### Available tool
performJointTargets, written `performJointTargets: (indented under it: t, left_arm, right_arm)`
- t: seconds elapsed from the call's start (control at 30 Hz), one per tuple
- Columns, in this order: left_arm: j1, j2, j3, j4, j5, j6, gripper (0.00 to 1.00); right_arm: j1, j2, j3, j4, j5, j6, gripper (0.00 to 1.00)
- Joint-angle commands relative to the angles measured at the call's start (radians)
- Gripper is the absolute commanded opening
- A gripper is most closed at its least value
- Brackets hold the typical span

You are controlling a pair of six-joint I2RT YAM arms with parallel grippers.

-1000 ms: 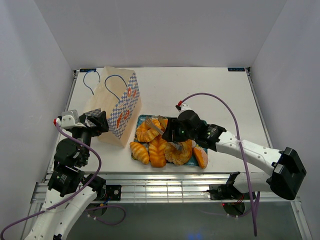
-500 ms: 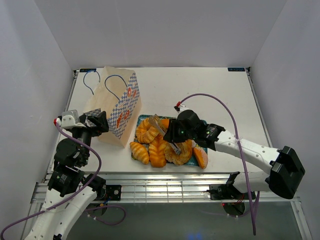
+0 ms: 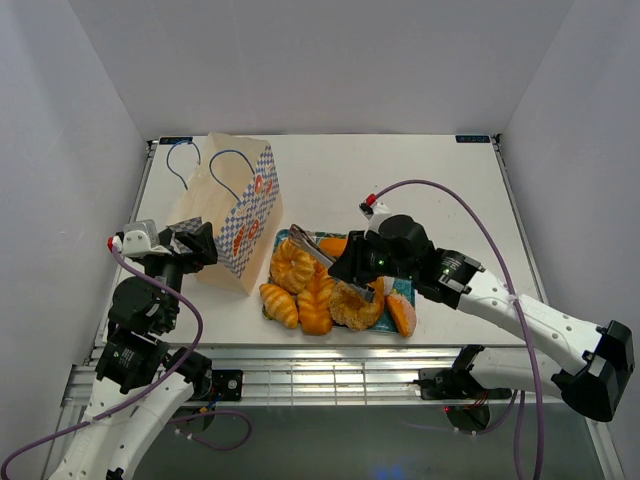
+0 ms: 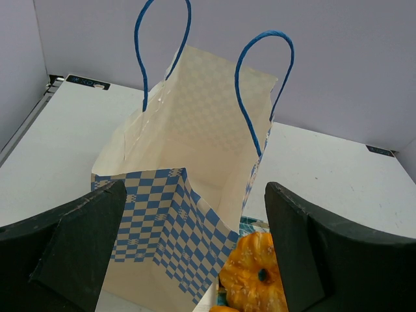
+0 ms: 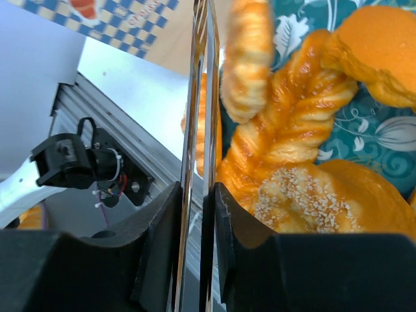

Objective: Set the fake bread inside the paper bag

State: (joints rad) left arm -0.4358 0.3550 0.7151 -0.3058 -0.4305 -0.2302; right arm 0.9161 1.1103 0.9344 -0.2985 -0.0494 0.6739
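Grip on tongs [image 3: 314,248] above the bread [image 3: 318,295]
On the teal tray [image 5: 383,149] the bread lies heaped under the right gripper [image 5: 197,195], clamped on the tongs; left gripper [image 4: 195,188] gapes before the bag [image 4: 188,143]; white table [image 3: 400,180], grey walls [image 3: 320,60] beyond.

A white table [image 3: 440,190]. Left of centre stands an upright paper bag [image 3: 245,215], open at the top, with its blue cord handles raised. Just to its right lies a teal floral tray [image 5: 380,156] heaped with bread [image 3: 315,300]. One croissant [image 3: 279,304] sits at the tray's near-left edge, perhaps on the table itself. A small blue label [image 3: 175,140] marks each far corner.
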Motion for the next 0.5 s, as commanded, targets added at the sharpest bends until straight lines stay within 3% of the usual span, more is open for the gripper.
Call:
performJointTargets:
  t: [0.0,0.23,0.47]
  left_arm:
    - [-0.004,-0.004,-0.003,0.000,-0.004,-0.008,0.98]
    - [-0.004,0.001,-0.003,0.000,-0.004,-0.008,0.98]
    - [-0.004,0.006,-0.002,0.001,-0.001,-0.008,0.98]
  right_arm:
    - [-0.002,-0.055,0.060,0.021,-0.018,-0.025,0.08]
    - [-0.003,-0.083,0.011,0.021,-0.012,-0.054,0.08]
    - [-0.003,-0.122,-0.048,-0.018,0.100,0.012,0.28]
